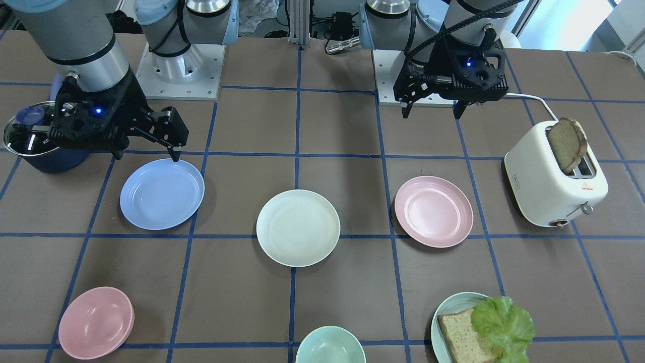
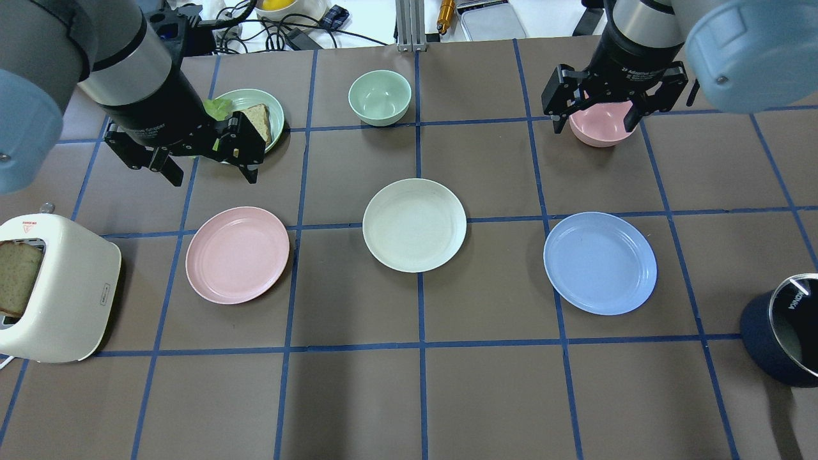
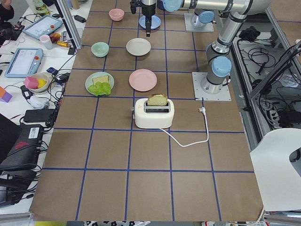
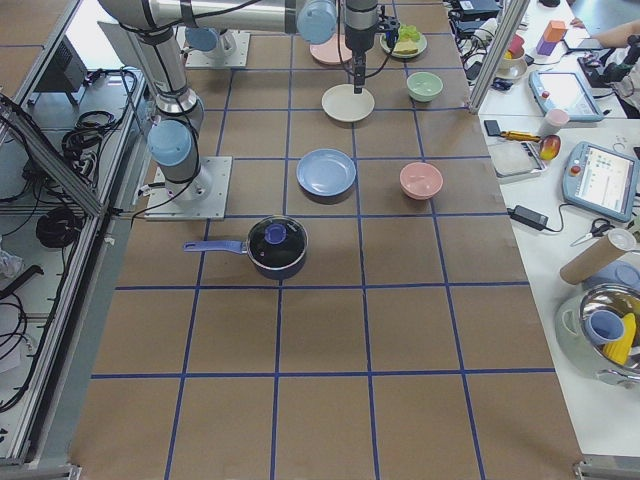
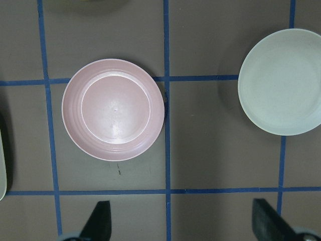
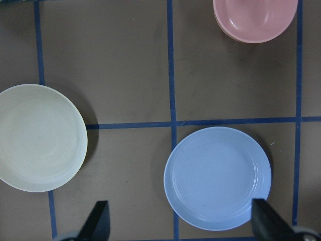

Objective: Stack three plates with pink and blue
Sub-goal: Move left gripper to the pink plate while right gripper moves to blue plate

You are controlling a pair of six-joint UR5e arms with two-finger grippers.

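Three plates lie apart in a row on the table: cream-white [image 2: 414, 225] in the middle, pale pink [image 2: 237, 254] on the robot's left, light blue [image 2: 599, 262] on its right. My left gripper [image 2: 214, 177] hangs open and empty above the table just beyond the pink plate [image 5: 113, 109]. My right gripper [image 2: 595, 124] hangs open and empty high over the edge of the blue plate [image 6: 217, 178]. In the front-facing view the blue plate [image 1: 162, 194] lies below the right gripper [image 1: 147, 156], and the pink plate [image 1: 433, 211] below the left gripper [image 1: 432, 115].
A white toaster [image 2: 54, 287] with bread stands at the left edge. A teal plate [image 2: 276, 105] with bread and lettuce, a green bowl [image 2: 379, 97] and a pink bowl [image 2: 601, 124] stand along the far side. A dark lidded pot [image 2: 783, 329] is at the right.
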